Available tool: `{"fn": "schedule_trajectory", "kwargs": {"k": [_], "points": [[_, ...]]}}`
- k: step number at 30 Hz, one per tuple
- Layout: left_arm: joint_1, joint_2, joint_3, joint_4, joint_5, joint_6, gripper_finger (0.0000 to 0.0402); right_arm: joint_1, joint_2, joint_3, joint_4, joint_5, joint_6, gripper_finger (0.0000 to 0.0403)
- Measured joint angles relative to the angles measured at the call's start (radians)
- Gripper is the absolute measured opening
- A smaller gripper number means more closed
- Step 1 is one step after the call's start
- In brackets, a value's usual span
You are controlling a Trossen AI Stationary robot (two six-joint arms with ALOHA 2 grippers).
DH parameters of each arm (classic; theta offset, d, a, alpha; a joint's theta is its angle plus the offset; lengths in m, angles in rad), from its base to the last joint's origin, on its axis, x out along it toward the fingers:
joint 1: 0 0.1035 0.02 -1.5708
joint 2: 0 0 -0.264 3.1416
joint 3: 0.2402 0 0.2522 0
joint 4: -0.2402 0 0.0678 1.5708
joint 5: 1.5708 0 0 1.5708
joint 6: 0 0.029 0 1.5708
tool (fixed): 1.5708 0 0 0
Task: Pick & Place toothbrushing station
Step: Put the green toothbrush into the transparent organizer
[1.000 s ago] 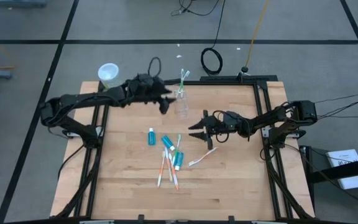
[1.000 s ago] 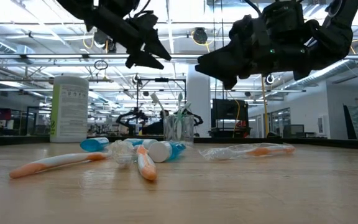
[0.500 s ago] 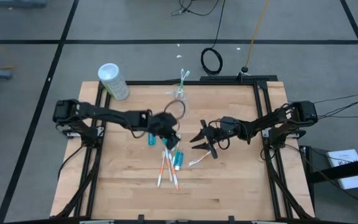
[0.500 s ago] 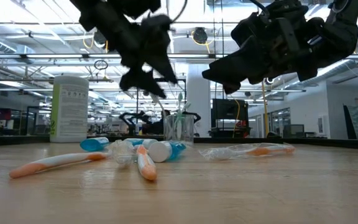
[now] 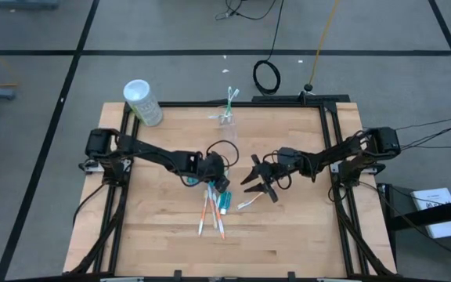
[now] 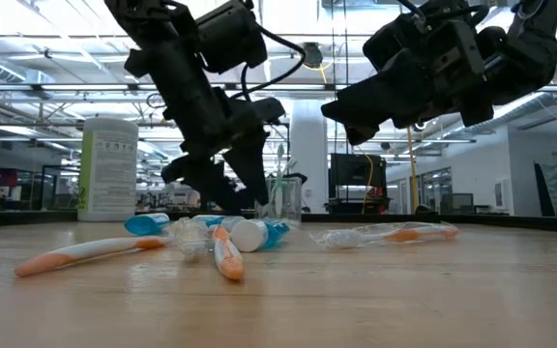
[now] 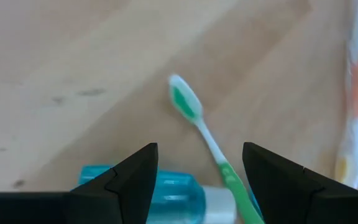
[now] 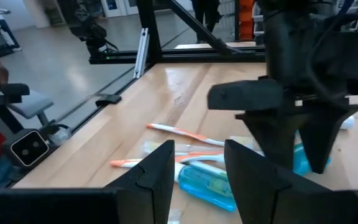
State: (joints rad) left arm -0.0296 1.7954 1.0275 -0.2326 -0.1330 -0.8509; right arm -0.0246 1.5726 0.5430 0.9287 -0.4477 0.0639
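While its fingers stand apart with nothing between them, the left gripper (image 5: 219,182) hangs low over the pile at the table's (image 5: 288,235) middle, right above a blue toothpaste tube (image 7: 166,198) and a green-accented toothbrush (image 7: 204,134). Just to its right, the right gripper (image 5: 258,185) hovers higher, likewise spread and empty, near an orange-accented toothbrush (image 5: 250,202). More orange toothbrushes (image 5: 210,218) fan out toward the near edge. At the far edge stands the clear cup (image 5: 225,118), holding brushes. A white canister (image 5: 142,102) sits at the far left corner.
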Motion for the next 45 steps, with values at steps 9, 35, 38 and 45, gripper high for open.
{"fn": "schedule_trajectory", "kwargs": {"k": [9, 35, 38, 45], "points": [[-0.005, 0.084, 0.001, 0.099, -0.062, 0.000, 0.0244, -0.003, 0.000, -0.001, -0.007, 0.005, -0.001, 0.0132], [-0.030, 0.121, 0.002, 0.046, -0.108, -0.023, 0.0188, -0.009, 0.000, -0.001, -0.030, 0.058, -0.005, 0.0132], [-0.027, 0.121, 0.001, 0.044, -0.102, -0.007, 0.0141, -0.009, 0.000, -0.001, -0.030, 0.058, -0.005, 0.0132], [-0.026, 0.122, 0.001, 0.043, -0.101, 0.053, 0.0054, -0.009, 0.000, -0.001, -0.033, 0.058, -0.005, 0.0132]]}}
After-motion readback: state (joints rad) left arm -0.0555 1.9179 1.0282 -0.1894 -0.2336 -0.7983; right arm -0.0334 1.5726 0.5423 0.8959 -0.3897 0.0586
